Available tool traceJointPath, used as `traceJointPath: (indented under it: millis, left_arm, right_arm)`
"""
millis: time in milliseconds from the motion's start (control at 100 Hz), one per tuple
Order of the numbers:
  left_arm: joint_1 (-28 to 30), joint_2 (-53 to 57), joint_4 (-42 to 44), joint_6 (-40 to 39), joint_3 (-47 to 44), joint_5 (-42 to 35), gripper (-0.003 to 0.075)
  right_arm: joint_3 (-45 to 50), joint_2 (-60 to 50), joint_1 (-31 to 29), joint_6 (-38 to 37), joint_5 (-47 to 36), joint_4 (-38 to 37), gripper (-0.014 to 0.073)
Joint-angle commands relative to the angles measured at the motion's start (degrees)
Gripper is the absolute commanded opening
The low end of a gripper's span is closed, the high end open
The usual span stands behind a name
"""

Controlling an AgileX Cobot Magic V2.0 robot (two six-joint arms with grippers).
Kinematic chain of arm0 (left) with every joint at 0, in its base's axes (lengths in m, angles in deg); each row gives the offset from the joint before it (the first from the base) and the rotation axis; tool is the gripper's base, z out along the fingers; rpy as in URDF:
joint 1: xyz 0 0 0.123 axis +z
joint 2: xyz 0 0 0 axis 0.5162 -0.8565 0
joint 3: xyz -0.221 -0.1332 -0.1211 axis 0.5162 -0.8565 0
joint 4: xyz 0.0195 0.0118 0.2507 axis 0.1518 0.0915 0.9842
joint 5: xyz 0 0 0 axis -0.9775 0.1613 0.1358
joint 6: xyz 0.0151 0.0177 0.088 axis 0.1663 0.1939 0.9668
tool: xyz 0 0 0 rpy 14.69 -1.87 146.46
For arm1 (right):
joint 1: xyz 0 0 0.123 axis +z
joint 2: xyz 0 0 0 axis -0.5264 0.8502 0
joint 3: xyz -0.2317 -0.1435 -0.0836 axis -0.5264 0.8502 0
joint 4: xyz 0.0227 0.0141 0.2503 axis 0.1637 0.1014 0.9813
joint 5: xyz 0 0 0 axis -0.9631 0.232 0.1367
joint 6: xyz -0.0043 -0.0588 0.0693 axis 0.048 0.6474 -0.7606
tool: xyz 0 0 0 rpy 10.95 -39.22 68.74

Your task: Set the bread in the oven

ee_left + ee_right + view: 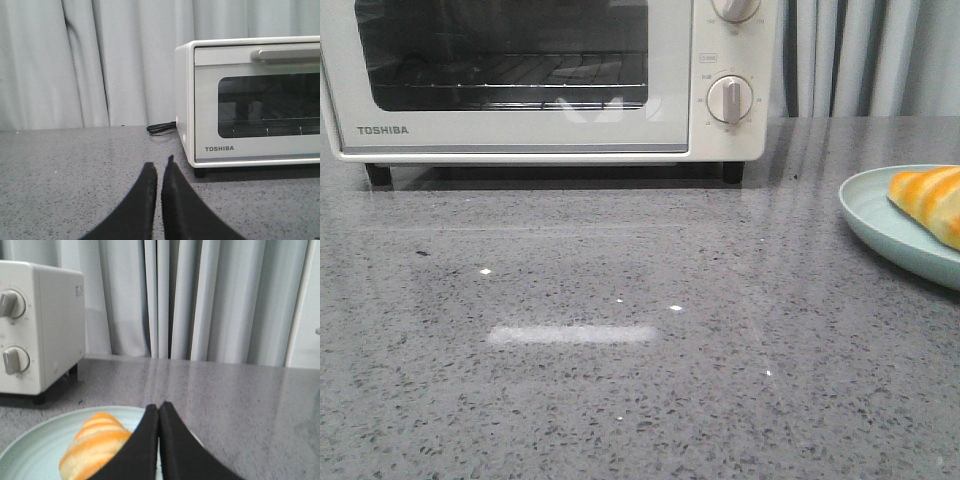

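Fingers (150,440) pressed together, empty, on both right gripper (159,407) and left gripper (159,167). Bread (95,445) just beside right one, on plate (880,225) at desk's right edge; oven (520,80) door closed.

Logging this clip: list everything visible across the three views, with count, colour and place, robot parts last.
oven: one, cream-white, back of the table, door closed
knobs: two, cream, on the oven's right panel
bread: one, golden-orange with pale stripes, on the plate
plate: one, pale green, right edge of the table
table: one, grey speckled stone
power cord: one, black, beside the oven's left side
curtain: grey-white, behind the table
left gripper: black fingers together, holding nothing
right gripper: black fingers together, over the plate
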Motion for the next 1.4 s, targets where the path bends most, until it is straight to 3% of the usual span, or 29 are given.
traceJointPath:
  millis: [0, 160, 300, 960, 1050, 1220, 1390]
  left_arm:
    - [-0.6, 1.7, -2.6, -0.4, -1.4, -5.0, -0.002]
    - [-0.6, 1.7, -11.0, -0.4, -1.3, -7.6, -0.002]
    - [-0.6, 1.7, -18.4, -3.6, -1.2, -13.0, -0.002]
    - [-0.6, 1.7, -19.7, -8.3, -1.2, -17.3, -0.002]
    - [-0.6, 1.7, -19.3, -11.4, -1.1, -17.3, -0.002]
    - [-0.6, 1.4, -14.1, -11.4, 4.0, -9.1, -0.002]
    - [-0.6, -2.3, -3.2, -11.4, 13.8, 1.8, -0.0019]
  right_arm:
    - [0.4, -1.3, -0.1, -0.1, -7.4, -0.5, -0.0046]
    - [0.4, -1.3, -0.1, -1.7, -15.5, 1.1, -0.0046]
    - [0.4, -1.3, -0.1, -12.6, -18.0, 1.3, -0.0046]
    - [0.4, -1.3, -0.1, -13.7, -19.8, 1.3, -0.0046]
    - [0.4, -1.3, -0.1, -17.3, -21.0, 1.5, -0.0046]
    - [-3.0, -1.3, -0.1, -18.5, -12.4, 1.3, -0.0046]
    - [-8.5, -0.3, -0.1, -18.5, -5.0, -0.6, -0.0044]
